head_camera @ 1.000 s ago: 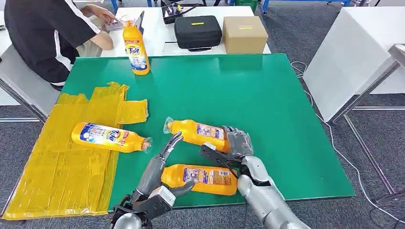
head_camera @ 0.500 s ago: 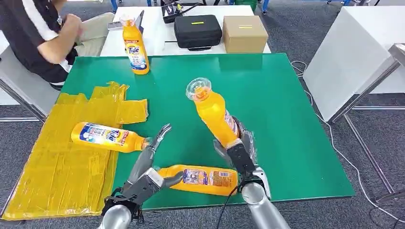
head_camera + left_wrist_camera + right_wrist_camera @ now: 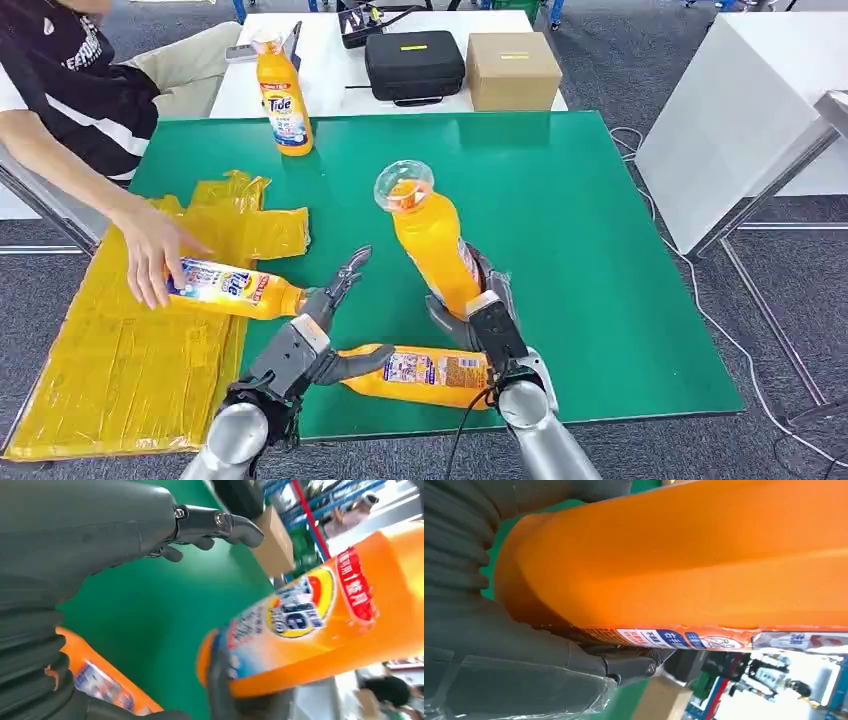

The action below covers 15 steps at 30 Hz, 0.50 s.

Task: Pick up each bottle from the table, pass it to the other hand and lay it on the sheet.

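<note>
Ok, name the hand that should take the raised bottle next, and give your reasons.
Left. The right hand already grips the raised bottle by its base, and the task calls for passing it over. The left hand is open, holds nothing, and sits on the side nearer the yellow sheet.

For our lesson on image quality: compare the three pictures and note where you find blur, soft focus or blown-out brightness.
Head view: sharp and evenly lit, the label on the standing bottle readable. Left wrist view: the held bottle is soft and smeared, its label print blurred, with a washed-out bright patch in the far corner. Right wrist view: the held bottle is so close that it becomes a soft orange mass, and the background beyond is overexposed.
</note>
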Each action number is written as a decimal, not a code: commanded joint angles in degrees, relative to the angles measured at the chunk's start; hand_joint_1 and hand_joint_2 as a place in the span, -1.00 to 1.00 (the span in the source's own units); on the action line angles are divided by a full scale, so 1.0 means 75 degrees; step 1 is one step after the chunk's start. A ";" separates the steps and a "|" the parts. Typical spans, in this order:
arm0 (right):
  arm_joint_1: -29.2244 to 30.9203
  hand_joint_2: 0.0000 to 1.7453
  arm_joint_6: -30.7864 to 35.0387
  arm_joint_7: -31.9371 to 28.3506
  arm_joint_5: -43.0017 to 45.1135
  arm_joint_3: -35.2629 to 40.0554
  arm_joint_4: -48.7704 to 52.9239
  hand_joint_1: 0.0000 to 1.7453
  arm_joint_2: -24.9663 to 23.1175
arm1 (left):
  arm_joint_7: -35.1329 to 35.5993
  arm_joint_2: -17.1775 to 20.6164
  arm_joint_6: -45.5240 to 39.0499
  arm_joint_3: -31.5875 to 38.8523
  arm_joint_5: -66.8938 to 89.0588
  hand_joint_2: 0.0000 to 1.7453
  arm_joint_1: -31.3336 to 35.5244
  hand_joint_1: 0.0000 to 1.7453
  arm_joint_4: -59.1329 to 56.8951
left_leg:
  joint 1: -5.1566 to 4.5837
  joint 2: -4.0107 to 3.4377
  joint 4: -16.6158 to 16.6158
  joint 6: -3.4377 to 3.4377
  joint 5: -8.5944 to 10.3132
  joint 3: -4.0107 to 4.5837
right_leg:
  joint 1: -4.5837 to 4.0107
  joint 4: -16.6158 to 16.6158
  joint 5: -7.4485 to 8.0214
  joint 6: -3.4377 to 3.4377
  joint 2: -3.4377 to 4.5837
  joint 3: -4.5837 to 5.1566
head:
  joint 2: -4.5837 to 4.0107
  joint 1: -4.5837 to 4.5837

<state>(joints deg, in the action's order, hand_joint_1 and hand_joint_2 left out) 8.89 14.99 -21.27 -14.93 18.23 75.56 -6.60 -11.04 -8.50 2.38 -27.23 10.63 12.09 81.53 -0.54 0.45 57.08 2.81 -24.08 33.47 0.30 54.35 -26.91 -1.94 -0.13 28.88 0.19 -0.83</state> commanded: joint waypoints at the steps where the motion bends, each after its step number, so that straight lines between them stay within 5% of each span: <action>1: 0.0641 1.00 -0.0129 -0.0029 -0.0002 0.1096 -0.0948 1.00 -0.0026 | 0.0515 -0.0325 0.0399 -0.0196 -0.1419 1.00 0.1356 -1.00 -0.1202 | 0.0003 -0.0002 0.0000 -0.0018 0.0000 -0.0009 | -0.0002 -0.0002 0.0000 0.0004 -0.0001 -0.0011 | 0.0000 -0.0003; 15: 0.0547 1.00 -0.0164 -0.0021 -0.0152 0.1596 -0.0991 1.00 -0.0064 | 0.0666 -0.0473 0.0460 -0.0272 -0.1864 1.00 0.1610 -1.00 -0.1382 | 0.0003 -0.0005 -0.0005 -0.0024 -0.0001 -0.0014 | -0.0001 -0.0007 -0.0002 0.0007 0.0002 -0.0016 | -0.0003 0.0000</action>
<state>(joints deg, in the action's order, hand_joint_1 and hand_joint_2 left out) 10.52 13.81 -21.38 -16.09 27.52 72.30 -7.67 -6.40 -12.54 5.79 -27.65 -3.06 20.80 76.06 -0.55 0.45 57.08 2.81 -24.07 33.51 0.31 54.35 -26.91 -1.95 -0.13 28.91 0.18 -0.83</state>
